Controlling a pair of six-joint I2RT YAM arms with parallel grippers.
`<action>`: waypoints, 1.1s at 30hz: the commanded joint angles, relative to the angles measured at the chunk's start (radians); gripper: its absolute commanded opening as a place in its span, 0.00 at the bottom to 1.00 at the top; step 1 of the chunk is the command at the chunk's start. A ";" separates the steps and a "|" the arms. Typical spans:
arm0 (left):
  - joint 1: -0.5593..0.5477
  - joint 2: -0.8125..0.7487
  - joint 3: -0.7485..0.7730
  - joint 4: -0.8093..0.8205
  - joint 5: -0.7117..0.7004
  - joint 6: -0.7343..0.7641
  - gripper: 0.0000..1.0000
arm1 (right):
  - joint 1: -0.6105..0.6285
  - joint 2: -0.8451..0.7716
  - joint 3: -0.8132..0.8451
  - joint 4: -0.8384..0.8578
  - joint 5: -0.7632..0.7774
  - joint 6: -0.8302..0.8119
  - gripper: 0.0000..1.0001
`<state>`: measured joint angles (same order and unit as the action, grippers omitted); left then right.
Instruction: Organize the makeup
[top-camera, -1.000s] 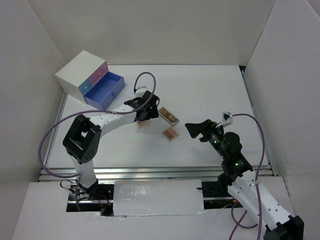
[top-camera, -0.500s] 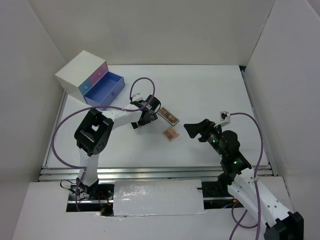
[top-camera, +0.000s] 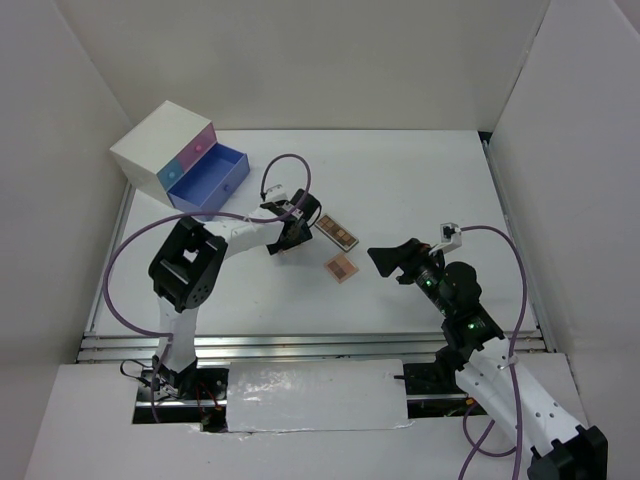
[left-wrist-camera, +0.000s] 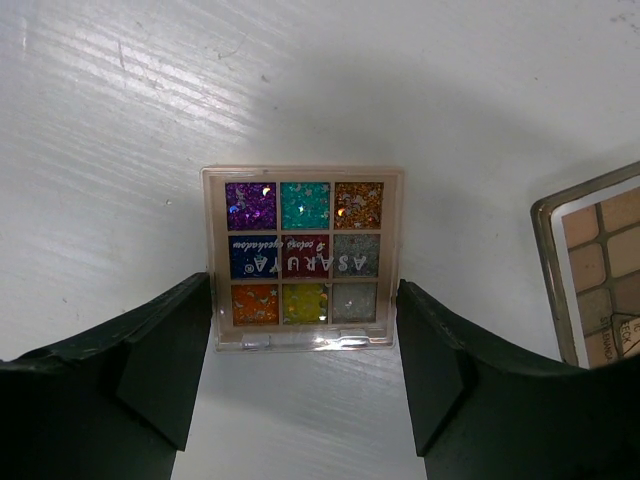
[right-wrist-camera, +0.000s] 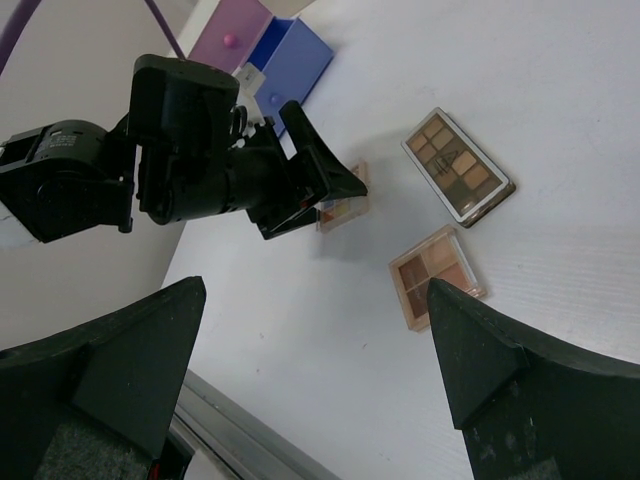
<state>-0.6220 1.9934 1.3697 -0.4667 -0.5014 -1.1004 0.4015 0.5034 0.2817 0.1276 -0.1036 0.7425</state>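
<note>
A multicoloured eyeshadow palette (left-wrist-camera: 303, 258) lies flat on the white table; it also shows in the right wrist view (right-wrist-camera: 338, 208). My left gripper (left-wrist-camera: 304, 305) is low over it, one finger on each side of its near edge, closed on it. In the top view the left gripper (top-camera: 287, 238) covers most of this palette. A long brown palette (top-camera: 338, 232) lies just right of it, and a small tan palette (top-camera: 342, 267) lies nearer. My right gripper (top-camera: 385, 260) is open and empty, held above the table right of the tan palette (right-wrist-camera: 437, 275).
A white drawer box (top-camera: 160, 145) stands at the back left with its blue drawer (top-camera: 212, 178) pulled open beside a shut pink one. White walls enclose the table on three sides. A metal rail runs along the near edge (top-camera: 300, 345).
My left gripper has come down and toward me over the multicoloured palette, which now sits between its fingers. The right gripper has barely moved. The palettes have not moved.
</note>
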 joint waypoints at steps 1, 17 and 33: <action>0.007 -0.031 -0.021 0.032 -0.021 0.085 0.22 | 0.005 -0.011 0.013 0.041 0.004 -0.008 1.00; 0.151 -0.206 0.028 0.332 -0.210 0.940 0.24 | 0.007 -0.019 0.011 0.038 0.010 -0.009 1.00; 0.426 -0.027 0.170 0.563 -0.118 1.326 0.45 | 0.007 0.007 0.007 0.066 -0.024 0.003 1.00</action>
<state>-0.2096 1.9438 1.5063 0.0513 -0.6296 0.1680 0.4015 0.5041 0.2817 0.1291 -0.1081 0.7433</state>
